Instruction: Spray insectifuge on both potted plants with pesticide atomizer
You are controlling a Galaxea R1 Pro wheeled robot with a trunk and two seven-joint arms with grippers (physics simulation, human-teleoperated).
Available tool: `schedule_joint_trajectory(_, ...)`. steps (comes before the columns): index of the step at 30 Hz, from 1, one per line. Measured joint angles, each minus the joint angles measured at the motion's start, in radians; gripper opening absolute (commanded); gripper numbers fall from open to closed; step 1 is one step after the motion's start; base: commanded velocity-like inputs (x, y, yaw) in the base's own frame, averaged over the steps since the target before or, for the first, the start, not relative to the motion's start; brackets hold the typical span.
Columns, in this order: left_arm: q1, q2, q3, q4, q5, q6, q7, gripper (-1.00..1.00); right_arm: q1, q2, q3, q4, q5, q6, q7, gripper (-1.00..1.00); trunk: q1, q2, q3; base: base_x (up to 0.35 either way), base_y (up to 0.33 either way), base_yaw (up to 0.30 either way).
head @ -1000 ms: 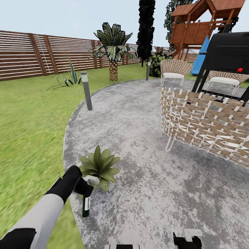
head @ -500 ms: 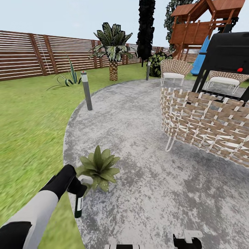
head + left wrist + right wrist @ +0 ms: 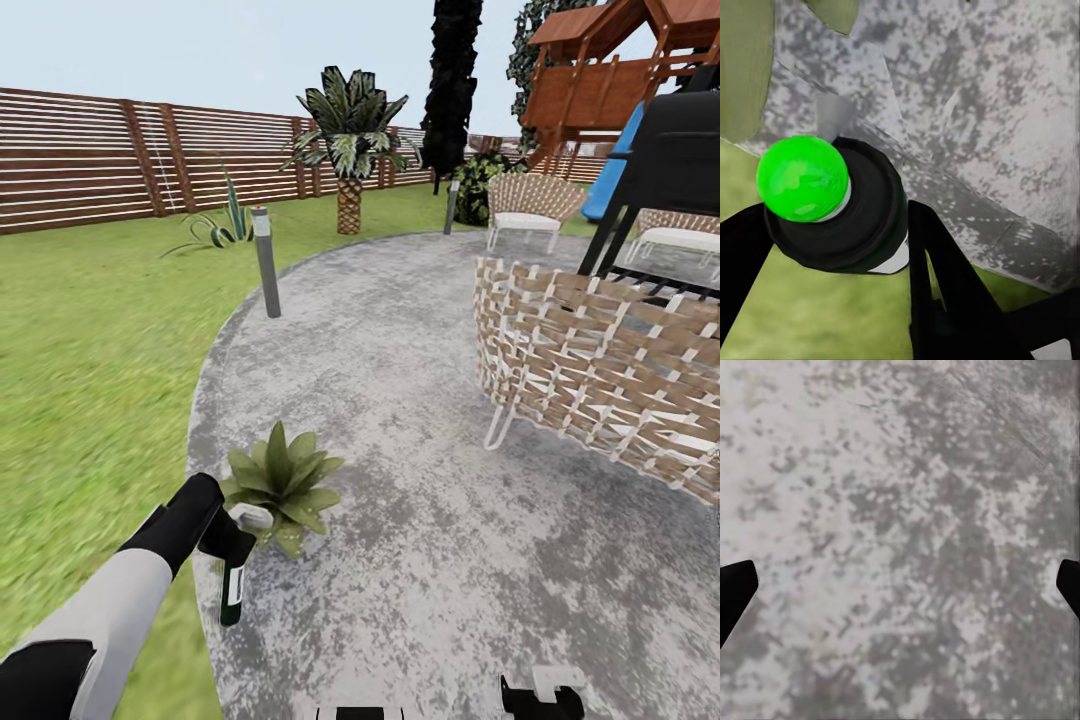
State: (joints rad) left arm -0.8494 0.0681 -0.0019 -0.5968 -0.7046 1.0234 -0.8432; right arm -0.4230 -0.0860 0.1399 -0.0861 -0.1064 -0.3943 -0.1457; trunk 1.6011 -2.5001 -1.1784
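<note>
In the head view my left gripper (image 3: 236,547) is shut on the pesticide atomizer (image 3: 233,590), a slim dark-green bottle that hangs down over the patio's left rim. It sits just left of a potted plant (image 3: 281,486), a low rosette of pointed green leaves, close to its nearest leaves. In the left wrist view the atomizer (image 3: 840,217) shows end-on with a bright green tip, and a black finger (image 3: 937,277) presses against each side of it. My right gripper (image 3: 541,692) is low at the frame's bottom edge. It is open over bare paving in the right wrist view (image 3: 900,592).
The round grey patio (image 3: 400,350) borders lawn (image 3: 90,350) on the left. A wicker chair (image 3: 590,370) stands at the right, with a black grill (image 3: 675,160) behind it. A bollard lamp (image 3: 267,262), palm tree (image 3: 350,150), slatted fence (image 3: 90,160) and playhouse (image 3: 610,70) stand farther off.
My left gripper has drawn the atomizer slightly left and back from the plant. The camera has turned a little, shifting the far scene rightward in the picture.
</note>
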Motion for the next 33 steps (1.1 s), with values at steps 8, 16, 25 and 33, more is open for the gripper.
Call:
schedule_joint_trajectory(8, 0.003, 0.001, 0.000, 0.000, -0.003, -0.001, 0.001, -1.00, 0.000, 0.000, 0.000, 0.000, 0.000, 0.000, 0.000, 1.00, 0.000, 0.000, 0.000, 0.163, -0.257, 0.014)
schedule_joint_trajectory(16, 0.012, 0.002, -0.005, 0.000, -0.004, 0.001, 0.001, -1.00, 0.000, -0.001, 0.000, 0.001, 0.000, 0.000, 0.000, 1.00, 0.000, 0.000, -0.002, 0.120, -0.107, 0.111)
schedule_joint_trajectory(25, -0.003, 0.007, -0.002, -0.002, -0.006, 0.002, 0.001, -1.00, 0.000, -0.001, -0.002, 0.001, 0.000, 0.001, 0.001, 1.00, 0.000, 0.000, -0.002, -0.096, 0.135, 0.002)
schedule_joint_trajectory(33, -0.006, 0.002, -0.003, -0.002, -0.005, 0.002, 0.001, -1.00, 0.000, -0.004, -0.001, 0.003, 0.002, 0.000, 0.002, 1.00, 0.000, 0.000, -0.002, 0.120, 0.222, 0.000)
